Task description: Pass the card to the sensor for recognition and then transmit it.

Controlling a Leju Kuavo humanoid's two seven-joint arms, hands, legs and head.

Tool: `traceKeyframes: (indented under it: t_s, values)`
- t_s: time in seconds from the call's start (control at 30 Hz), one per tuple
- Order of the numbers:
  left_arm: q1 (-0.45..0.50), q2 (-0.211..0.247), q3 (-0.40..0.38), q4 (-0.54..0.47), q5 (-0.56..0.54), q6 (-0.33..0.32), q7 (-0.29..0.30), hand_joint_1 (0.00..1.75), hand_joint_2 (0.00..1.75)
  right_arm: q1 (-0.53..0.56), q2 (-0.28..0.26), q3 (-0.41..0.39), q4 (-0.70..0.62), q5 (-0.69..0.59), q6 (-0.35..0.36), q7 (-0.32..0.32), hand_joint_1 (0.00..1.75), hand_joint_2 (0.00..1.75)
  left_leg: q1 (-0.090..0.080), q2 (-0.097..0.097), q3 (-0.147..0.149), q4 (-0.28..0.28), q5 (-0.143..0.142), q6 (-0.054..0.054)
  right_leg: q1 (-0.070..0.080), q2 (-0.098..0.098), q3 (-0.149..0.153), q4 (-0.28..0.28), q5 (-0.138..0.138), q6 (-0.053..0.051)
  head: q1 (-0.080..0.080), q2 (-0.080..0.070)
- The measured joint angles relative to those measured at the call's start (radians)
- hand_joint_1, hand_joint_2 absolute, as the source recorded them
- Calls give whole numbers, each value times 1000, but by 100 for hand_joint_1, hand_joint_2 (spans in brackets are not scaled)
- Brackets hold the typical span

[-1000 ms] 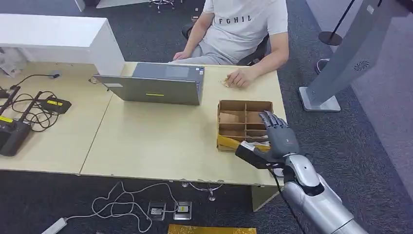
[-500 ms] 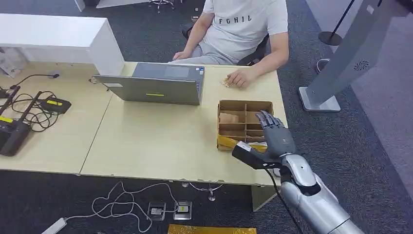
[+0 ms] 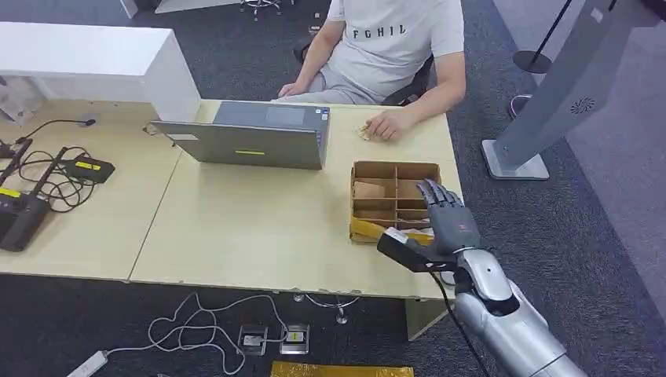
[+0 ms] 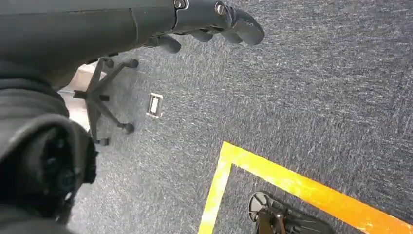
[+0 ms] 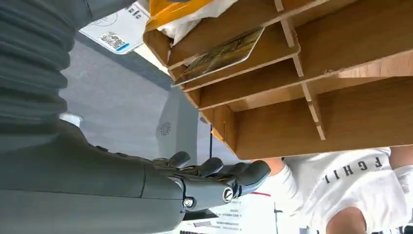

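Observation:
A brown cardboard divider box [image 3: 385,171] sits at the table's right end. My right hand [image 3: 446,222] hovers over its near right corner with fingers stretched out and nothing in them. In the right wrist view these fingers [image 5: 214,171] lie straight beside the box [image 5: 341,112]. A patterned card [image 5: 220,55] leans in one of its compartments. A yellow wrapper [image 5: 178,9] lies at the box's near edge [image 3: 375,229]. My left hand [image 4: 204,22] hangs over the carpet and holds nothing.
A grey laptop [image 3: 250,140] stands mid-table. A person sits behind it, one hand [image 3: 389,126] on the table next to a small item. A tall grey stand [image 3: 550,102] rises from the floor at right. Black devices and cables [image 3: 31,188] crowd the table's left.
My right hand has only shifted a little over the box's near right corner. Nothing has been taken hold of or let go.

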Motion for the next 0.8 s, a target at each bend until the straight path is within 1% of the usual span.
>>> traceKeyframes:
  t_s: [0.17, 0.57, 0.73, 0.8]
  values:
    - [0, 0, 0, 0, 0, 0, 0, 0, 0, 1, 4, 0, 7, 5, 2, -1, 0, 175, 0, 0, 0, 0, 0, 0, 0, 0, 0, 0, 0, 0, 0, 0]
    - [0, 0, -5, 0, 0, 0, -2, 0, 0, -4, 35, 0, 34, 9, -7, -24, 0, 175, 0, 0, 0, 0, 0, 0, 0, 0, 0, 0, 0, 0, 0, 0]
    - [0, 0, -6, 0, 0, 0, -2, 0, 0, -7, 40, 0, 49, 26, -12, -24, 0, 175, 0, 0, 0, 0, 0, 0, 0, 0, 0, 0, 0, 0, 0, 0]
    - [0, 0, -6, 0, 0, -1, -3, 0, 0, -9, 42, 0, 58, 51, -27, -27, 0, 175, 0, 0, 0, 0, 0, 0, 0, 0, 0, 0, 0, 0, 0, 0]
